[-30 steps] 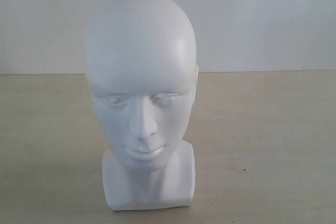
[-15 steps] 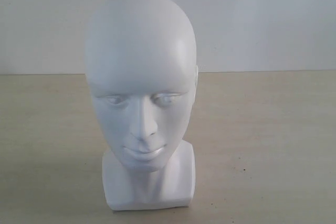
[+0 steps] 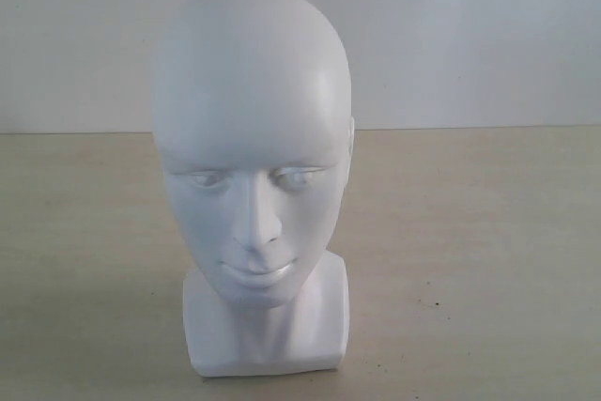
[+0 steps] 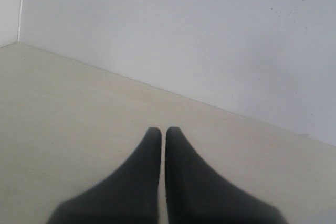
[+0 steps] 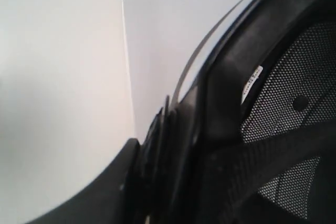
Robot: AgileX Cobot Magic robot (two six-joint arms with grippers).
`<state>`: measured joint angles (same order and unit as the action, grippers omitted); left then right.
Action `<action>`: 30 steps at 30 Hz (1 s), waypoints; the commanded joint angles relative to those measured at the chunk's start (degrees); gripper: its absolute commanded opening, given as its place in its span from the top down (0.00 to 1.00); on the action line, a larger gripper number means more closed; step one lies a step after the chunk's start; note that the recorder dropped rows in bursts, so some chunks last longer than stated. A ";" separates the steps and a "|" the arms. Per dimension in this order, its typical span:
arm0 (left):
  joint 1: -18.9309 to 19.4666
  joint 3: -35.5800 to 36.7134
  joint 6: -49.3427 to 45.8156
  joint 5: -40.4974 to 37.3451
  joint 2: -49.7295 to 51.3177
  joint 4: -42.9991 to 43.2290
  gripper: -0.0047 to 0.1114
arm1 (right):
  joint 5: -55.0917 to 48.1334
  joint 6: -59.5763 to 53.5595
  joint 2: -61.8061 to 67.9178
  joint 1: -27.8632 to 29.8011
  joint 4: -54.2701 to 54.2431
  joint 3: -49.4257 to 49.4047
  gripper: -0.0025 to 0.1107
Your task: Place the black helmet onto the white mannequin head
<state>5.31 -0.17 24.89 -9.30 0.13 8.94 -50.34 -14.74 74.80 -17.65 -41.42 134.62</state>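
A glossy white mannequin head (image 3: pixel 252 166) stands upright on a pale table (image 3: pixel 488 251), facing the exterior camera with its crown bare and a white wall (image 3: pixel 470 35) behind the head. The left gripper (image 4: pixel 163 131) hangs over bare tabletop, its two dark fingers (image 4: pixel 131 182) drawn together with only a sliver between them and nothing held. The right gripper (image 5: pixel 157 177) is clamped on the rim of the black helmet (image 5: pixel 226 77), whose mesh lining (image 5: pixel 294 77) and strap (image 5: pixel 262 150) fill the right wrist view; the helmet is outside the exterior view, so where it is from the head cannot be told.
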 commanded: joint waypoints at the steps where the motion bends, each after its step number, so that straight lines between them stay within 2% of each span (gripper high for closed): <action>1: 0.14 0.17 -0.15 0.28 -0.13 0.08 0.92 | 13.33 7.08 -0.79 -0.13 -13.94 0.89 0.98; 11: 0.14 0.17 -0.15 0.28 -0.13 0.08 0.92 | 15.28 7.73 6.86 -0.13 -58.53 0.89 0.98; 15: 0.14 0.17 -0.15 0.28 -0.13 0.08 0.92 | 14.29 15.35 8.86 -0.13 -58.53 0.77 0.98; 30: 0.14 0.17 -0.15 0.28 -0.13 0.08 0.92 | 14.34 20.87 12.25 -0.13 -58.53 0.77 0.98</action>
<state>5.31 -0.17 24.89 -9.30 0.13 8.94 -38.65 6.27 86.57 -17.78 -97.18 134.85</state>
